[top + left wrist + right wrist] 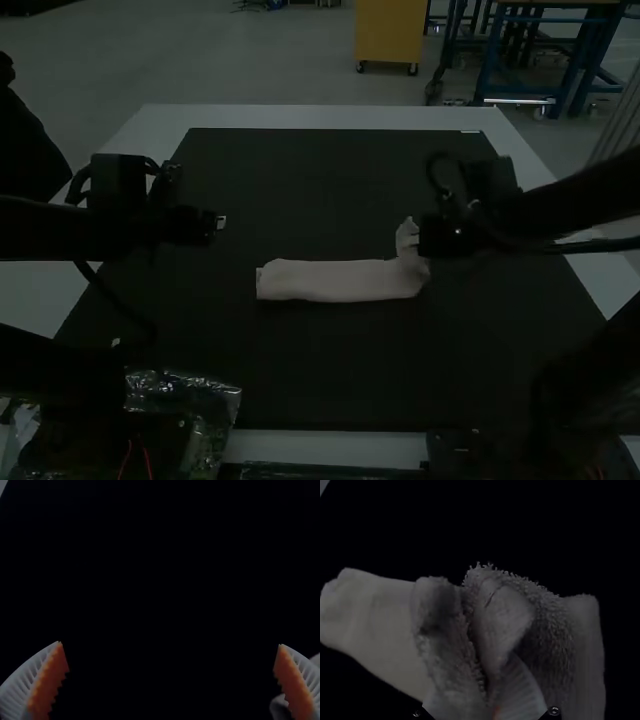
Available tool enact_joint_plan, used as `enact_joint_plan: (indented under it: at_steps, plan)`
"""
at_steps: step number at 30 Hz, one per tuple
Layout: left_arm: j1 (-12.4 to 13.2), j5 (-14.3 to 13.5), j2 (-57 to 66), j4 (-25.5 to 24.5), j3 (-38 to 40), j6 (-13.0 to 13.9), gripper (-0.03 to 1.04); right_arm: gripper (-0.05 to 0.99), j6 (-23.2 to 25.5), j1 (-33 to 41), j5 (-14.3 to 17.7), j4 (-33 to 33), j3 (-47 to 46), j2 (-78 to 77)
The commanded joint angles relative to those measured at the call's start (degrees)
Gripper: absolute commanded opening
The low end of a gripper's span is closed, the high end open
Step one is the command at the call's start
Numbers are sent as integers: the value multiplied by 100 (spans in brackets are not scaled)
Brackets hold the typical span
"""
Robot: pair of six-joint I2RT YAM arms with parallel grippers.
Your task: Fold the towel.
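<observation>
While the towel (335, 281) is laid as a narrow strip across the dark mat (300, 200) on the bench (300, 116), its raised, bunched end is held in the fingers of the right gripper (417, 240); the fingers of the left gripper (221, 223) are spread wide.

One pale table (300, 116), bearing one dark mat (300, 200). On mat: one pale towel (340, 281), folded into a narrow strip near centre, its three-o'clock end bunched, raised. Clear plastic packaging (205, 384), crumpled, about seven o'clock.
</observation>
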Motion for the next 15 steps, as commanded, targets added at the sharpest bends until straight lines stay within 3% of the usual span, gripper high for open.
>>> enact_joint_plan:
  at_steps: [1,12,15]
  plan:
    - [45,106,-12,120,-83,-66,97,-3,546,574,38,204,312,146]
    - [54,45,-3,357,-206,-128,97,-2,1100,1664,38,529,1015,1061]
    - [45,71,-3,366,-215,-260,97,-2,1109,1831,20,573,1164,1236]
